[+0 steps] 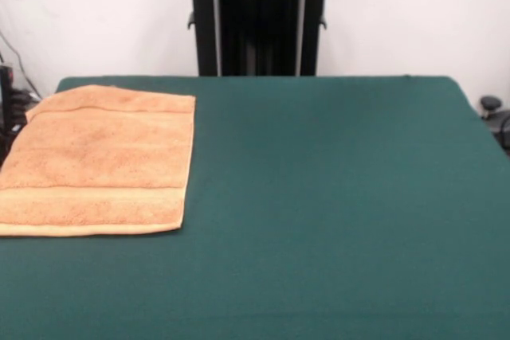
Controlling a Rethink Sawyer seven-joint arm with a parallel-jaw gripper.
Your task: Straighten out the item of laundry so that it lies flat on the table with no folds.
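The item of laundry, a light orange-tan terry towel (100, 161), lies spread on the left part of the dark green table (335, 197), reaching the table's left edge. It looks flat, with a woven band near its front hem and another near its far hem. No fold shows on it. The gripper is not in view; only the black pedestal (256, 17) shows at the top.
The pedestal stands at the table's far side, centre top. Dark equipment and cables (9, 93) sit off the table's left edge. A small black knob (490, 105) sits off the far right corner.
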